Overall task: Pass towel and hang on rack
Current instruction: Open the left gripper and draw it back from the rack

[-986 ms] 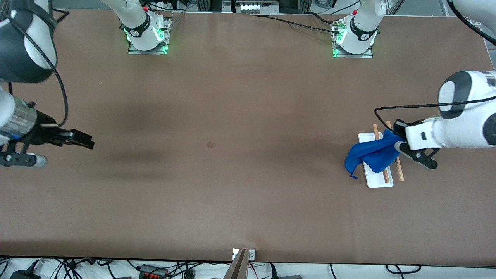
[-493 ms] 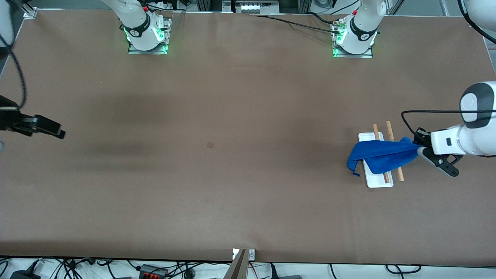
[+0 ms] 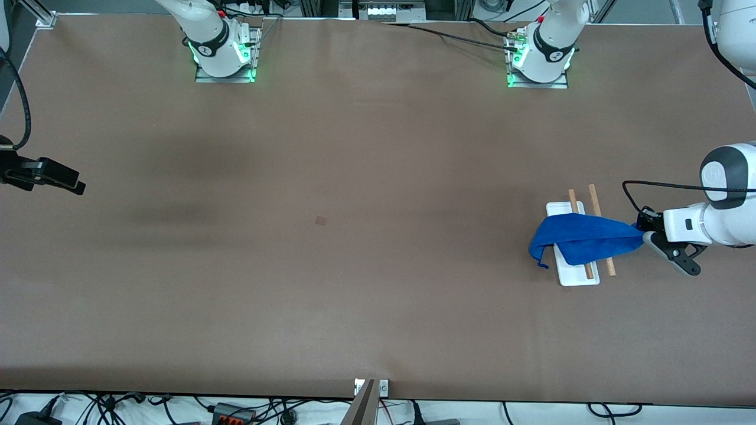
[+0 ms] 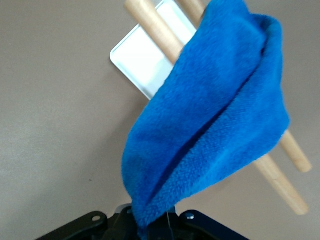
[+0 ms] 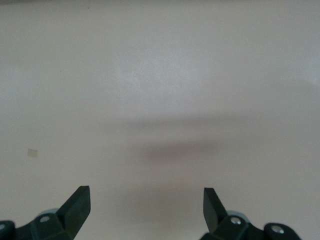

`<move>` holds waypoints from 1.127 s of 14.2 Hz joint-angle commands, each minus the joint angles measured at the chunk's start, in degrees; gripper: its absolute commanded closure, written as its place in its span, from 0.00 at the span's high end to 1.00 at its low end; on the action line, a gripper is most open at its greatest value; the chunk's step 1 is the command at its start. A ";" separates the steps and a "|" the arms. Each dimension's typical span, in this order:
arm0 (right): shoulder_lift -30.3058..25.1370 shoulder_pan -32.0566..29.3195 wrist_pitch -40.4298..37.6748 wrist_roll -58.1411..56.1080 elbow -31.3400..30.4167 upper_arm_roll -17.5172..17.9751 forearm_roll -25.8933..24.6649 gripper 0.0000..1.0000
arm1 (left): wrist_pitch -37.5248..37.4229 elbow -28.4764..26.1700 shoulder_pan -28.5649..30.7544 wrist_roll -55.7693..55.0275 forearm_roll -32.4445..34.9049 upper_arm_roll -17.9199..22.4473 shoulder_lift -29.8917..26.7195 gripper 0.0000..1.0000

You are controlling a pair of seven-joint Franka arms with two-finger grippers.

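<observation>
- Blue towel (image 3: 582,239) drapes over both rods of the rack (image 3: 576,277) at the left arm's end of the table (image 3: 354,265).
- Left gripper (image 3: 644,235) pinches the towel's corner beside the rack.
- Right gripper (image 5: 147,205) waits over bare table, fingers spread.

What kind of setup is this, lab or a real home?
Likely a robotics lab bench: two arm bases bolted to a brown table, loose cables along its edge, and only a rack with a blue towel.

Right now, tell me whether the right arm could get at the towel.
Probably not: the right claw hangs open over the table's right-arm end, while the towel lies draped on the rack, pinched by the left claw.
</observation>
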 commanded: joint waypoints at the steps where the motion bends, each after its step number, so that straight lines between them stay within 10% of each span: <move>1: -1.96 -1.18 0.58 -1.53 -2.23 1.11 -0.80 1.00 | 4.93 -3.19 2.68 1.80 0.68 -1.37 0.15 0.01; 7: -13.38 -0.74 10.58 -1.62 -21.02 1.11 -1.24 1.00 | 9.34 -4.44 3.57 3.47 0.15 -1.46 2.96 0.07; 8: -13.57 -0.74 10.42 -1.62 -21.65 1.20 -1.24 1.00 | 9.25 -4.18 3.39 3.48 0.06 -1.46 3.05 0.32; 9: -13.92 -0.83 10.16 -1.62 -22.09 1.20 -1.24 1.00 | 9.08 -4.00 3.22 3.56 0.06 -1.54 3.05 0.91; 10: -14.27 -0.83 10.76 -1.62 -22.79 1.20 -1.24 1.00 | 8.90 -4.00 3.56 3.65 -0.20 -1.72 3.05 1.00; 16: -13.83 0.49 6.29 -2.84 -20.16 0.93 -1.59 1.00 | 7.50 -3.56 3.57 6.38 -0.64 -1.98 2.17 1.00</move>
